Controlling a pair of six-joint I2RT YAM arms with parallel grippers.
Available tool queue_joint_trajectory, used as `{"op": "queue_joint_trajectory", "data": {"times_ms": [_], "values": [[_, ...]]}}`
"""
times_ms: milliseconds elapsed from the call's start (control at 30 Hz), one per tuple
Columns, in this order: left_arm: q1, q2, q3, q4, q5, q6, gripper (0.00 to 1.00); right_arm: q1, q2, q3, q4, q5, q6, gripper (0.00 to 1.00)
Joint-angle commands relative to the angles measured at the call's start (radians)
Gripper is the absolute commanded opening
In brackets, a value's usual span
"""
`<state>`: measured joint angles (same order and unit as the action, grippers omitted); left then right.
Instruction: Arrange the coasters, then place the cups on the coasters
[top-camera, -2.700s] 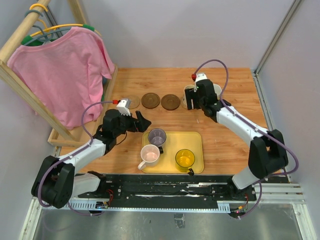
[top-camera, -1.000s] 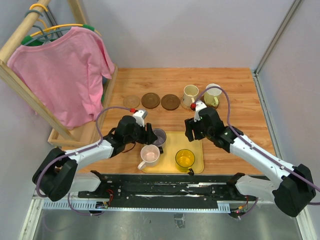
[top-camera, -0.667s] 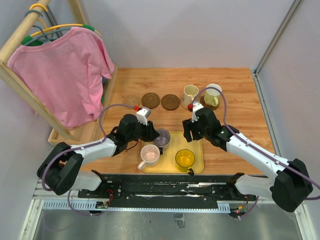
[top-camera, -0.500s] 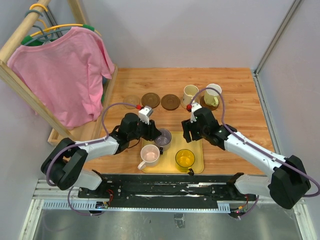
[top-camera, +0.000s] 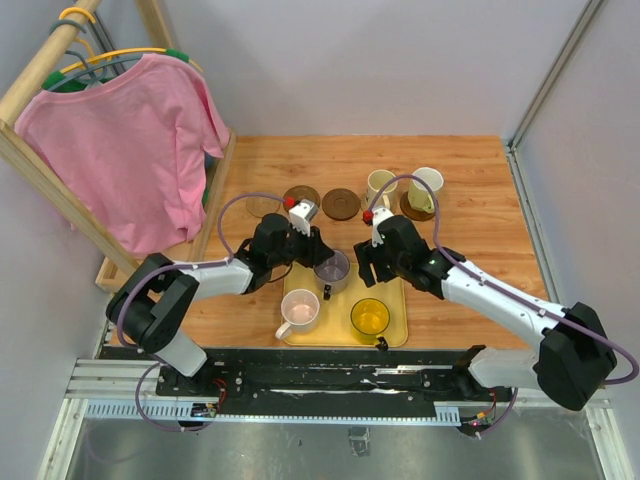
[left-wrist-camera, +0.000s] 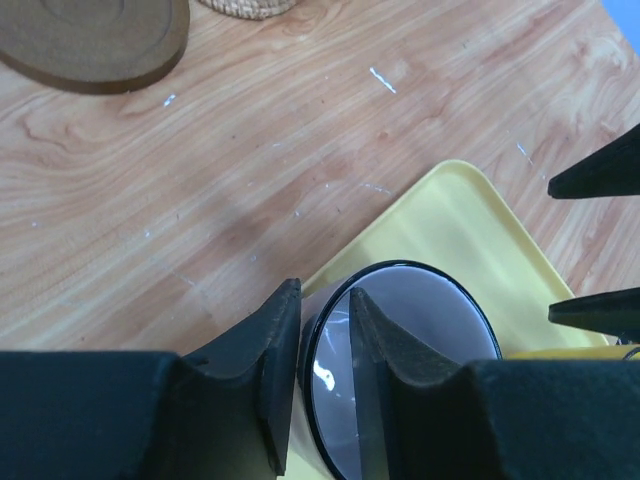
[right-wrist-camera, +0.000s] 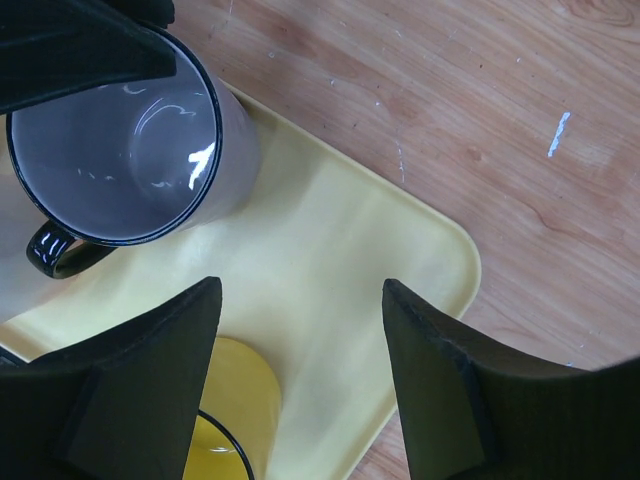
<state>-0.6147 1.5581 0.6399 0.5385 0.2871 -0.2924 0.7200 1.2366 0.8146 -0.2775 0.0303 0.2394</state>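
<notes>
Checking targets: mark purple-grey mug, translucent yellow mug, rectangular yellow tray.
Purple-grey mug (right-wrist-camera: 110, 130), right wrist view, inner wall.
Translucent yellow mug (top-camera: 370, 317), top view, inside.
Rectangular yellow tray (right-wrist-camera: 330, 290), right wrist view, floor.

purple-grey cup (left-wrist-camera: 420, 370), yellow tray (right-wrist-camera: 340, 260), pink shirt (top-camera: 120, 140), brown coaster (left-wrist-camera: 90, 40)

Yellow cup (right-wrist-camera: 236, 412) cut off by bottom edge

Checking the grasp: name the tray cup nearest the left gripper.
The purple-grey cup: left gripper straddles its rim; pink cup and yellow cup sit apart.
</notes>
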Motion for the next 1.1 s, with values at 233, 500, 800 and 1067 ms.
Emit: {"op": "queue_joint_trajectory", "data": {"times_ms": [233, 500, 800, 1067], "values": [[-0.009, 0.035, 0.085, 0.079, 0.099, 0.051, 0.58, 0.030, 0.009, 0.031, 0.007, 0.049, 0.006, 0.67], [-0.019, -0.089, 0.047, -0.086, 0.001, 0.058, 0.92, 0.032, -0.027, 0.026, -0.010, 0.099, 0.004, 0.67], [-0.065, -0.334, -0.019, -0.363, -0.100, 0.061, 1.00, 0.032, -0.076, 0.022, -0.040, 0.210, 0.028, 0.69], [-0.126, -0.311, 0.007, -0.452, -0.091, 0.036, 1.00, 0.033, -0.097, 0.019, -0.031, 0.256, 0.041, 0.70]]}}
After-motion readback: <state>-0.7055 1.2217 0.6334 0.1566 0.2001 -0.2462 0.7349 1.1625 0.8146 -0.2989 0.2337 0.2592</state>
